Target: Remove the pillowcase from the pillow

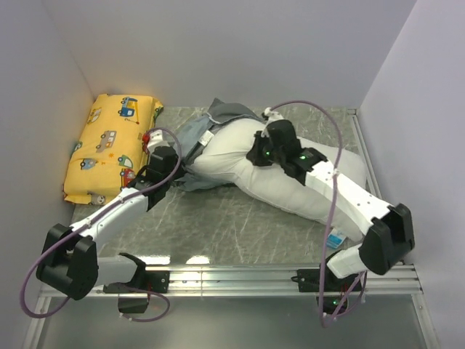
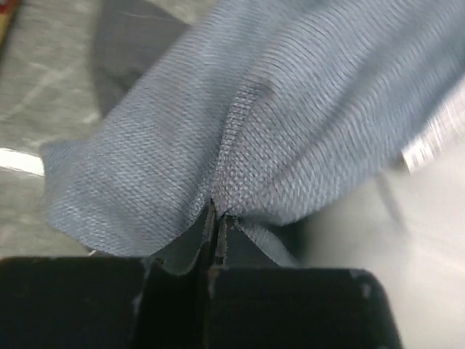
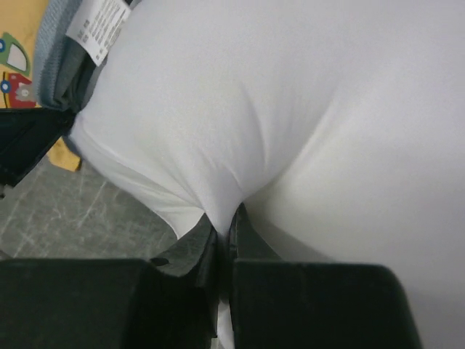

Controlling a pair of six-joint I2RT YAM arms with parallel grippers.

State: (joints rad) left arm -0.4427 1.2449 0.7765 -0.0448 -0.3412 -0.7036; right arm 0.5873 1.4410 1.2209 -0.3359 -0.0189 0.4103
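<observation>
The white pillow (image 1: 287,174) lies across the middle and right of the table, mostly bare. The grey pillowcase (image 1: 211,120) is bunched at the pillow's far left end. My left gripper (image 1: 168,161) is shut on a fold of the pillowcase (image 2: 276,123), seen close up as blue-grey weave with its fingers pinched together. My right gripper (image 1: 263,149) is shut on a pinch of the pillow (image 3: 290,131), near its upper middle. The pillowcase's white tag (image 3: 100,27) shows at the pillowcase edge in the right wrist view.
A yellow cartoon-car cushion (image 1: 109,145) lies against the left wall. Grey walls close in the table on the left, back and right. A metal rail (image 1: 240,276) runs along the near edge by the arm bases. A small blue-and-white item (image 1: 335,238) lies near the right arm.
</observation>
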